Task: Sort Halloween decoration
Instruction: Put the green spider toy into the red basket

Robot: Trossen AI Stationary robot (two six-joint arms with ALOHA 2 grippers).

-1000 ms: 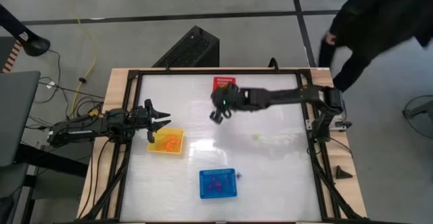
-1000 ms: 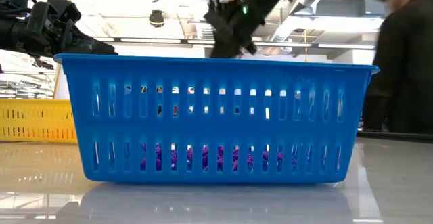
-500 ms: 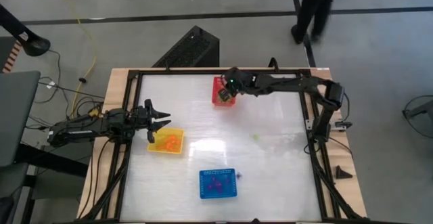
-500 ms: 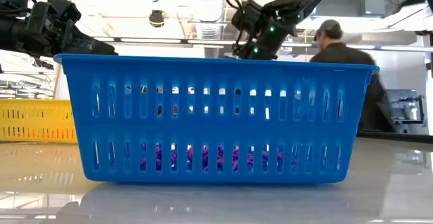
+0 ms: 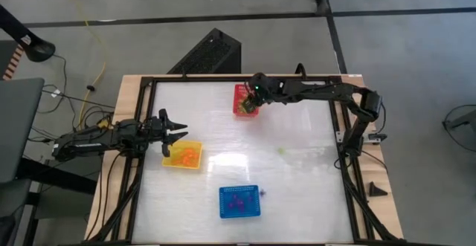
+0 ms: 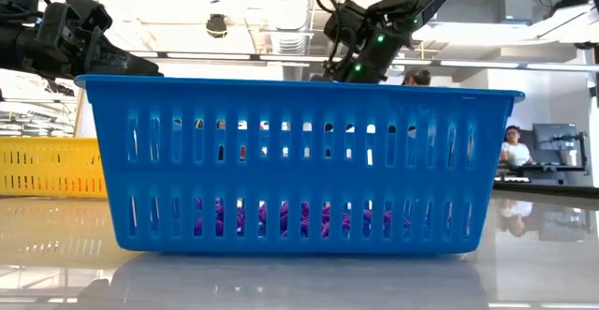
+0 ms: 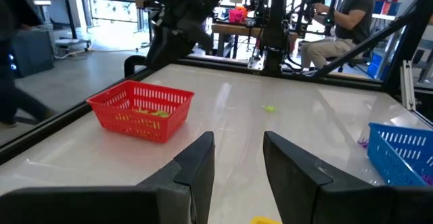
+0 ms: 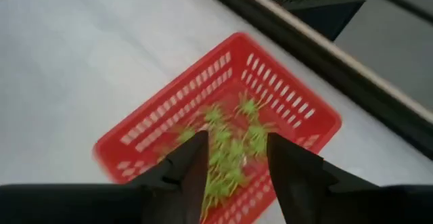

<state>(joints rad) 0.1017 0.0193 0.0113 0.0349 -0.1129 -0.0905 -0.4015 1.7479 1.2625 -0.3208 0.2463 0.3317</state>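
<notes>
The Halloween decoration lies sorted by colour. Green trinkets sit in the red basket, orange ones in the yellow basket, and purple ones in the blue basket. One green trinket lies loose on the table, and a purple one lies by the blue basket. My right gripper hovers open above the red basket with nothing between its fingers. My left gripper stands open over the yellow basket's far left corner, also holding nothing.
The black frame runs around the white table top. The blue basket stands close to the near edge. People sit at desks beyond the table. Bare table top lies between the three baskets and to the right of them.
My right gripper has travelled from above the table's middle toward the far edge and now hangs over the red basket. The person standing beyond the far right corner has walked off.
</notes>
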